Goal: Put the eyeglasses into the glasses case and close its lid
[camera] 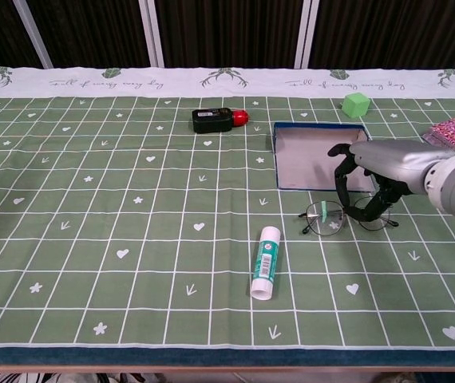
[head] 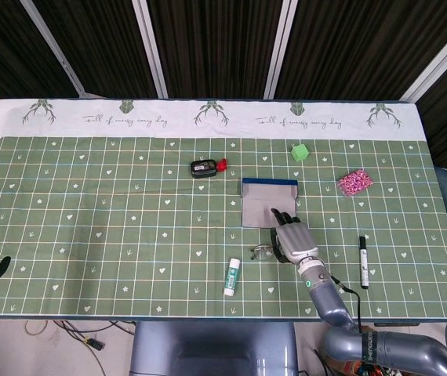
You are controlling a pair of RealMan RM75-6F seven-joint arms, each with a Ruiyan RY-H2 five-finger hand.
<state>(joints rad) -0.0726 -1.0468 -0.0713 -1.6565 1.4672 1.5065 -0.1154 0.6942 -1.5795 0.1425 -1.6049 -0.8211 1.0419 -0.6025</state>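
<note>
Right hand [camera: 371,171] pinches eyeglasses [camera: 341,215] at bridge, frame running left-right, open glasses case [camera: 311,163] just behind them.

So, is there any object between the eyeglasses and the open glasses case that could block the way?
Nothing visible does. The eyeglasses lie just in front of the open glasses case, with only bare cloth between. The right hand is already on them. The glue stick lies off to the side.

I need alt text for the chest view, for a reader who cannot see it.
The robot's right hand reaches down over the eyeglasses, fingers around the frame, just in front of the open glasses case on a green grid tablecloth. A glue stick lies nearer the camera.
</note>
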